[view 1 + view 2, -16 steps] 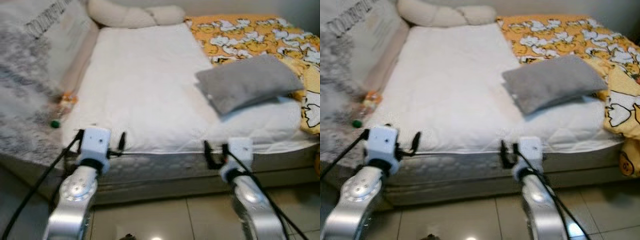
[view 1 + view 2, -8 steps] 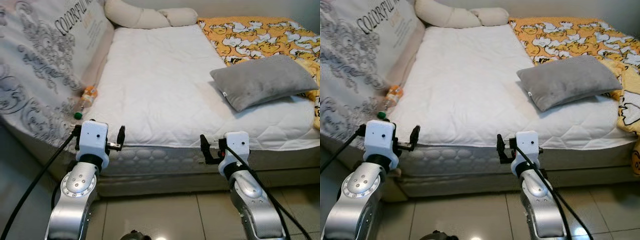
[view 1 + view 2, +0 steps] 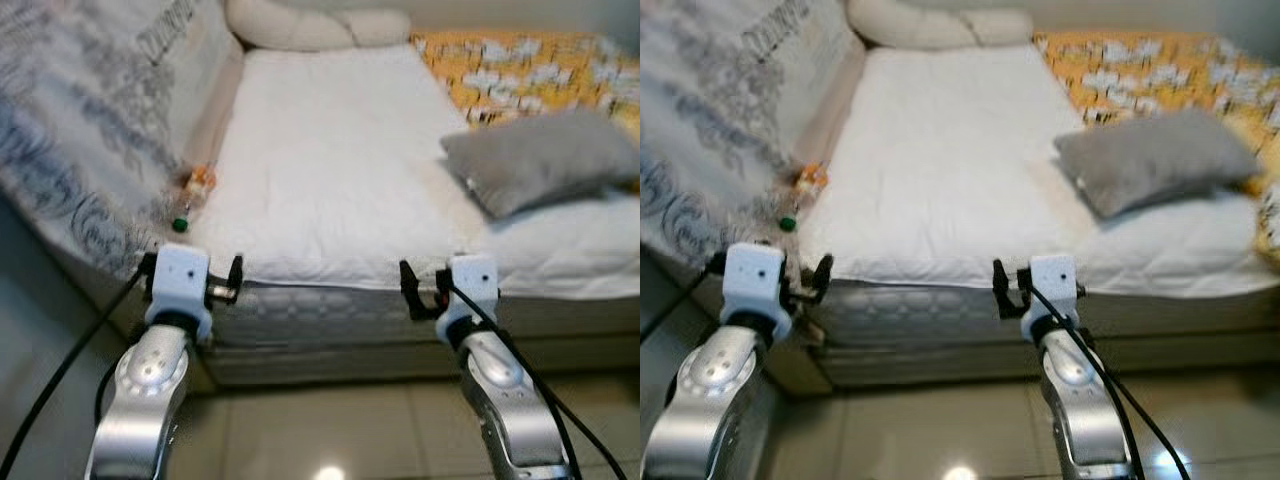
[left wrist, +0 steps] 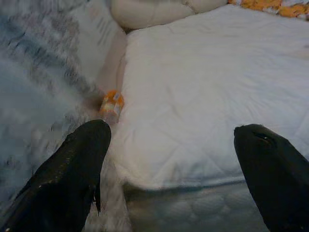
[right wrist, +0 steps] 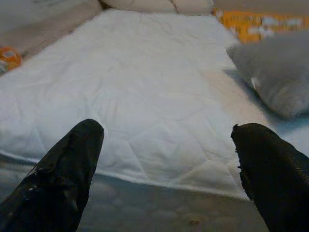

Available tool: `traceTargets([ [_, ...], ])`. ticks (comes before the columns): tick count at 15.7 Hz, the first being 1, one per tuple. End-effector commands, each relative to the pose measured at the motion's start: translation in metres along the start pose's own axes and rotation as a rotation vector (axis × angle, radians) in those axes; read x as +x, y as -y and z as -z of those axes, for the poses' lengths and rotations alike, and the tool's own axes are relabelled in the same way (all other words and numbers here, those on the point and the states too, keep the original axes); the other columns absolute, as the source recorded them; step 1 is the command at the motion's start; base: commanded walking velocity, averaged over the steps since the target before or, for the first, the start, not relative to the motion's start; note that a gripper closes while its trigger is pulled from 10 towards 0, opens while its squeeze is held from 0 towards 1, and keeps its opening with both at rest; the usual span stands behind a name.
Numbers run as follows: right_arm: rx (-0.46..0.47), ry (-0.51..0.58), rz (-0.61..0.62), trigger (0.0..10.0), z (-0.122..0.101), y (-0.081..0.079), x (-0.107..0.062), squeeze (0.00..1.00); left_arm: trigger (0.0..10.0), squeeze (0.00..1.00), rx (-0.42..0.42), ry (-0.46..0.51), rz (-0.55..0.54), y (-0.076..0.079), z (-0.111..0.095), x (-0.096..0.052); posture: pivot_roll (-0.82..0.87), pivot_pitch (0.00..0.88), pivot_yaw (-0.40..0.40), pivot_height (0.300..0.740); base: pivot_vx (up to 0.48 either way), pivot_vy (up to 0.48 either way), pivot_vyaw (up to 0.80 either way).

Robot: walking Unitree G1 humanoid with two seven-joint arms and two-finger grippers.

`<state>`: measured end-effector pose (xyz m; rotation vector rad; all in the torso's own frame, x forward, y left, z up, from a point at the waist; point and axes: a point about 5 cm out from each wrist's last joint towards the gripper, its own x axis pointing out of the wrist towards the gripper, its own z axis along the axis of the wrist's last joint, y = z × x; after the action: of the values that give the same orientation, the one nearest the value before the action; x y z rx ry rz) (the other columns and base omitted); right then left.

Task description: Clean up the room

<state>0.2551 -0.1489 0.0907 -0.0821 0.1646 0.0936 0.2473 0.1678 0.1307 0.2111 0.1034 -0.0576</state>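
Two grippers are hanging level before me at the foot of a white mattress [image 3: 330, 170], both with fingers spread wide and gripping nothing. I am holding the left gripper [image 4: 176, 174] at the mattress's near left corner and the right gripper [image 5: 169, 174] further right along the same edge, over a tiled floor [image 3: 330, 440]. Ahead of the left gripper and a little to its outer side, a small bottle [image 3: 193, 190] with an orange label and a green cap is lying in the gap between the mattress and a grey-patterned padded panel [image 3: 90, 130] that is leaning against it; in the left wrist view the bottle [image 4: 111, 105] is sitting just beyond the tip of one black finger [image 4: 67, 179]. Ahead of the right gripper and off to its right, a grey pillow [image 3: 545, 160] is resting on the mattress, beside a yellow printed blanket [image 3: 520, 70]. Well beyond both grippers, cream pillows [image 3: 310, 25] are lying across the far end.
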Motion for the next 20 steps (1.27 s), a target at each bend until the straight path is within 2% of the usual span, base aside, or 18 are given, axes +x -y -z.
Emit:
traceTargets([
  [1, -0.006, 0.0, 0.012, 10.0, -0.0007, 0.0045, -0.0002, 1.0, 10.0, 1.0, 0.007, 0.013, 0.019, 0.0046, -0.0024, -0.0001, 0.04, 0.0, 0.036, 0.74, 0.255, 0.0, 0.0],
  [7, -0.037, 0.008, -0.02, 10.0, -0.001, 0.0006, 0.0019, 1.0, 10.0, 1.0, 0.01, 0.015, 0.023, 0.0045, -0.0019, 0.0001, 0.04, 0.0, 0.029, 0.74, 0.257, 0.0, 0.0],
  [18, -0.035, 0.003, -0.014, 10.0, -0.0001, 0.0068, 0.0002, 1.0, 10.0, 1.0, -0.01, 0.009, 0.018, 0.0068, 0.0035, -0.004, 0.04, 0.0, -0.003, 0.74, 0.279, 0.0, 0.0],
  [19, -0.035, 0.002, -0.022, 10.0, 0.0005, 0.0068, -0.0007, 0.95, 10.0, 1.0, -0.006, 0.009, 0.018, 0.0075, 0.0038, -0.0057, 0.04, 0.0, -0.008, 0.74, 0.315, 0.0, 0.0],
  [20, -0.026, -0.009, -0.023, 10.0, 0.0018, 0.0066, -0.0012, 0.69, 10.0, 1.0, 0.0, 0.011, 0.02, 0.0081, 0.0034, -0.0062, 0.04, 0.0, -0.007, 0.74, 0.315, 0.0, 0.0],
])
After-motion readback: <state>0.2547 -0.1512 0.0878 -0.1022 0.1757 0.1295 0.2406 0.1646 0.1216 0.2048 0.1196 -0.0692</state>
